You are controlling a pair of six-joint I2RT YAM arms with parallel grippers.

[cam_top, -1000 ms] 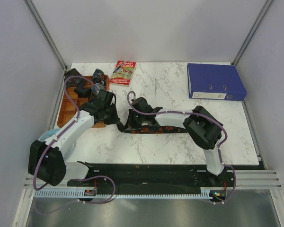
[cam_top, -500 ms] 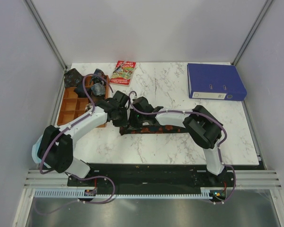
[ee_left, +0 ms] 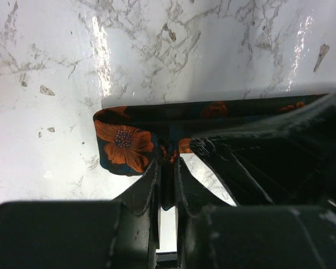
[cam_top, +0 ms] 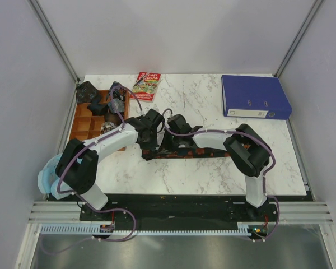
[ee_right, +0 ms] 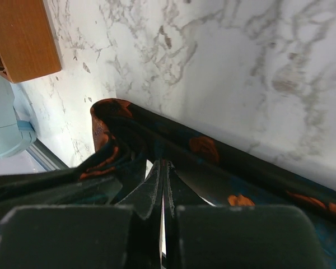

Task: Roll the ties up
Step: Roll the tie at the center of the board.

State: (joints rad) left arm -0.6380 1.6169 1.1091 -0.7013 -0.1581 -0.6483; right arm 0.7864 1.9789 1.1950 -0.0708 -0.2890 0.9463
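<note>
A long black tie (cam_top: 204,152) with orange flowers lies across the middle of the marble table. Its left end is folded over (ee_left: 123,143). My left gripper (cam_top: 150,147) (ee_left: 168,168) is shut on that folded end, with dark fabric pinched between its fingers. Close to its right, my right gripper (cam_top: 167,143) (ee_right: 163,165) is shut, fingertips against a fold of the tie (ee_right: 207,148); I cannot tell whether any cloth is caught. Small dark rolled ties (cam_top: 114,104) sit in and beside the wooden tray.
A wooden compartment tray (cam_top: 81,126) (ee_right: 25,36) stands at the left edge. A blue binder (cam_top: 255,96) lies at the back right and a red-and-green booklet (cam_top: 146,86) at the back centre. A light blue object (cam_top: 45,179) sits by the left arm's base.
My left arm has shifted slightly right, at the tie's left end, and now stands beside the right gripper. The right arm has shifted slightly.
</note>
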